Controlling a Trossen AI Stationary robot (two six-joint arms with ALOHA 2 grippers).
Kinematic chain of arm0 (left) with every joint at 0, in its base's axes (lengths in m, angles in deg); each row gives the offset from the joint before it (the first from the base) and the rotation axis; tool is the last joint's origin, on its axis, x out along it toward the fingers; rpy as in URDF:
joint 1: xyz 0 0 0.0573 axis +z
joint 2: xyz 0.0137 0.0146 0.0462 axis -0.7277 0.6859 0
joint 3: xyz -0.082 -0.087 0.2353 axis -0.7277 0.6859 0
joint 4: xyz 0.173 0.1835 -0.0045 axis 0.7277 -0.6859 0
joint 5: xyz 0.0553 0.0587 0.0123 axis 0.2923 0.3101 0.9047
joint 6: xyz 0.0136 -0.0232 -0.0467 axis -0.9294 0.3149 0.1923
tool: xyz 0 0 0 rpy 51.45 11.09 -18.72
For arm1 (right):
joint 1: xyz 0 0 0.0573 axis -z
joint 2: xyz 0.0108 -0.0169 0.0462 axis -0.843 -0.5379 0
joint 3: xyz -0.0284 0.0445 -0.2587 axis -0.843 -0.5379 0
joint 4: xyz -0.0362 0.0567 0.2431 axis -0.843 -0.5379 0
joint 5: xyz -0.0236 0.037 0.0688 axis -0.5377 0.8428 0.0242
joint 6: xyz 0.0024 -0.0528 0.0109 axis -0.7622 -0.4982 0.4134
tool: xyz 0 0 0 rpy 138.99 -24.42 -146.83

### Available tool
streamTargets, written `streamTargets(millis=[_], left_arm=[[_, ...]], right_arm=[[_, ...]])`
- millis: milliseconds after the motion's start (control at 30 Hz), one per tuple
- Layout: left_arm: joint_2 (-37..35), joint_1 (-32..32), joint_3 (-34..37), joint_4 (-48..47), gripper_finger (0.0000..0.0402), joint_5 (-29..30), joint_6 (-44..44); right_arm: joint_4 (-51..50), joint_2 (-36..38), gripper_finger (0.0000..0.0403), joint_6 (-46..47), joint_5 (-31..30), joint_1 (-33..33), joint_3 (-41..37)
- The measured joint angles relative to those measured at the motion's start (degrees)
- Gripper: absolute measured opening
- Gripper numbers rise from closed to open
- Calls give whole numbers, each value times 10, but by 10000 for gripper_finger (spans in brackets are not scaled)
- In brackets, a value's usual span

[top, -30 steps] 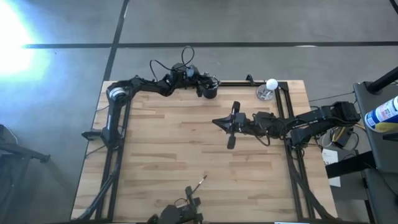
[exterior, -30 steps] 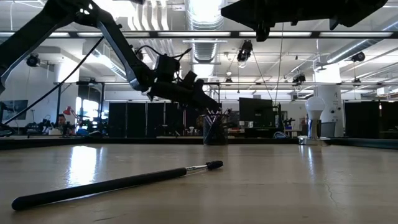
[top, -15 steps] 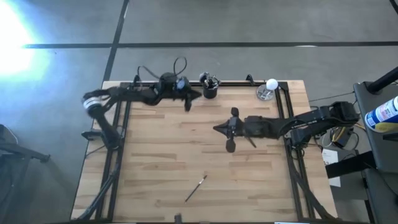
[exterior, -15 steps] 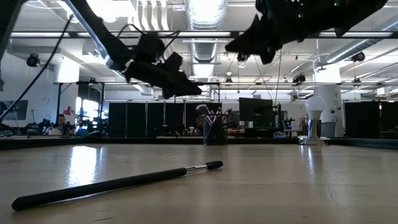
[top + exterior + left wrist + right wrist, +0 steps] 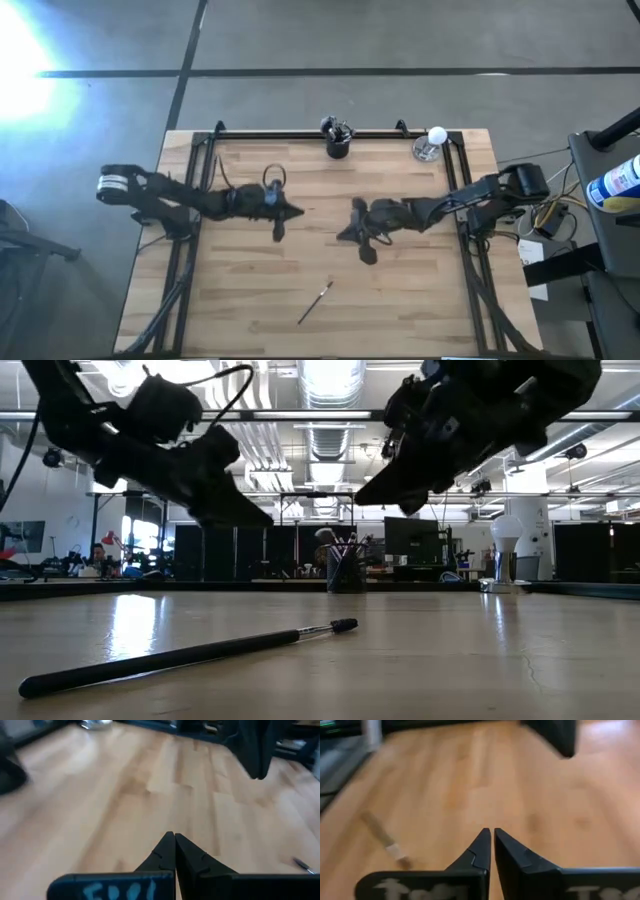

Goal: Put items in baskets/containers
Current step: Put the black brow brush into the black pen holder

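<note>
A thin dark-handled brush (image 5: 314,302) lies flat on the wooden table near its front edge; the low view shows this brush (image 5: 190,655) close up. The black cup (image 5: 338,143) stands at the far edge with several brushes upright in it, and it also shows in the low view (image 5: 345,568). My left gripper (image 5: 298,211) hovers shut over the table's middle left, with nothing between its fingers (image 5: 174,836). My right gripper (image 5: 340,236) hovers shut just right of it, tilted down, also with nothing in it (image 5: 492,831). Both are clear of the table.
A small shiny dish with a white ball (image 5: 430,145) stands at the far right, beside the black frame rail. Bare tabletop (image 5: 400,300) lies around the lone brush. The room beyond the table shows in the low view.
My left gripper has drawn back from the cup at the far edge toward the table's left and near side, to the middle of the table. My right gripper has sunk and tipped its fingers downward. The brush on the table has not moved.
</note>
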Motion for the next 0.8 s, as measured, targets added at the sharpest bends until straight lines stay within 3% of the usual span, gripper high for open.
streamTargets(millis=[133,267,500,800], left_arm=[[3,-55,12,0,0,26,38],[8,-86,16,-3,2,41,78],[9,-103,16,-10,18,46,109],[9,-104,14,-18,41,46,113]], right_arm=[[1,-63,50,6,117,-8,31],[-1,-128,86,-34,177,-34,69],[-55,-201,115,-117,194,-64,134],[-106,-265,102,-158,191,-68,194]])
